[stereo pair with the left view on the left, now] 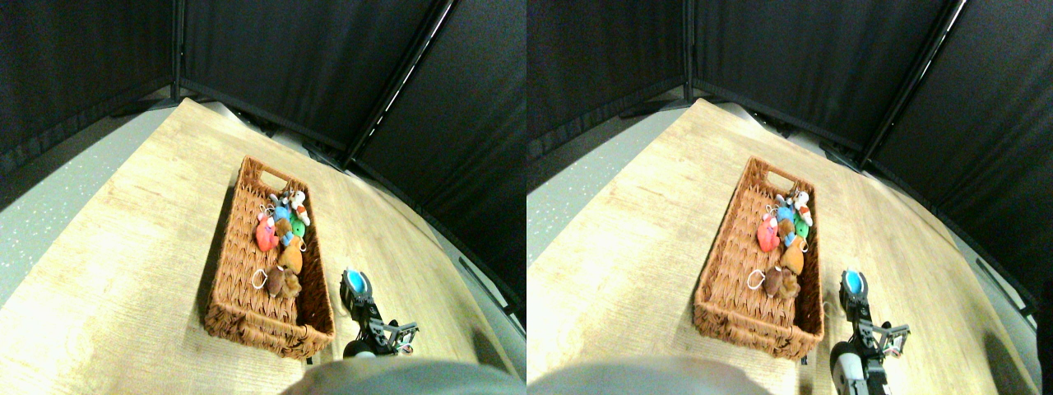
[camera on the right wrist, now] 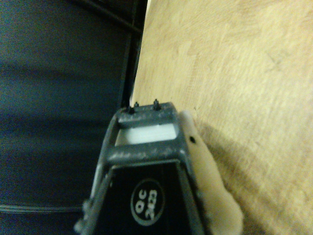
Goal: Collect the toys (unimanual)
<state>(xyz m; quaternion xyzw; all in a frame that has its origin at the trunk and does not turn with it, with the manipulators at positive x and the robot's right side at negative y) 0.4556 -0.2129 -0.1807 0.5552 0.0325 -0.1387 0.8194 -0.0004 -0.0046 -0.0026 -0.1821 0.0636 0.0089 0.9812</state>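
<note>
The gripper (stereo pair with the left view on the left: 355, 284) sits at the lower right of the stereo view, low over the tabletop (stereo pair with the left view on the left: 123, 271) and just right of the basket (stereo pair with the left view on the left: 234, 247), outside its right wall. A blue patch shows at its tip; whether that is part of the gripper or a toy caught in it cannot be told from here. In the wrist view the dark jaw frame (camera on the right wrist: 146, 132) fills the lower middle, with a pale soft shape (camera on the right wrist: 212, 196) pressed alongside it and bare wood beyond. That shape is a plush toy, too blurred to name. The gap between the jaws does not show in either view, so how far they stand apart cannot be told.

Further up, in the middle of the frame, the toys (stereo pair with the left view on the left: 284, 234) lie heaped inside the basket along its right side: brown ones (stereo pair with the left view on the left: 282, 282) nearest, a tan one (stereo pair with the left view on the left: 290, 257) next, then pink-red (stereo pair with the left view on the left: 266, 234), blue (stereo pair with the left view on the left: 282, 214), green (stereo pair with the left view on the left: 298, 228) and a white one (stereo pair with the left view on the left: 298, 202) toward the far end by the handle cut-out. They crowd the wall nearest the arm, likely because each is dropped just over that rim. Only one toy is seen loose on the tabletop, beside the gripper, so the collecting looks nearly done. Dark curtains (stereo pair with the left view on the left: 313, 58) close the back.
</note>
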